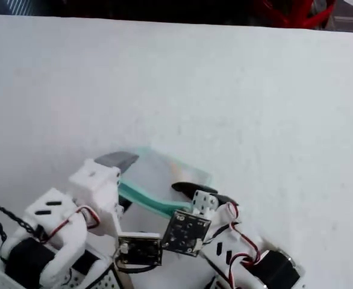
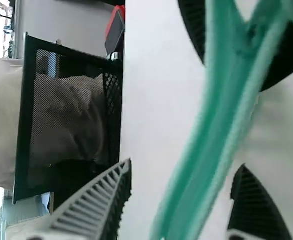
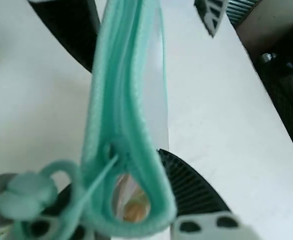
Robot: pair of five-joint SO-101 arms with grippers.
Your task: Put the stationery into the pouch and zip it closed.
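Grey and black fingers (image 2: 99,202) of the left pincer (image 2: 185,165) stand spread around the mint-green zip edge (image 2: 221,125) of the clear plastic pouch (image 1: 158,171). At its other end is the right pincer (image 1: 188,191), whose grip I cannot tell. The pouch lies on the white worktop (image 1: 224,90).

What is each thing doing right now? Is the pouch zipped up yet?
pouch, lying on the table, orange thing inside.
zipper, mostly shut, a gap open at one end.
left end effector, open, straddling the zipper edge.
right end effector, at the pouch's gaping end; grip unclear.
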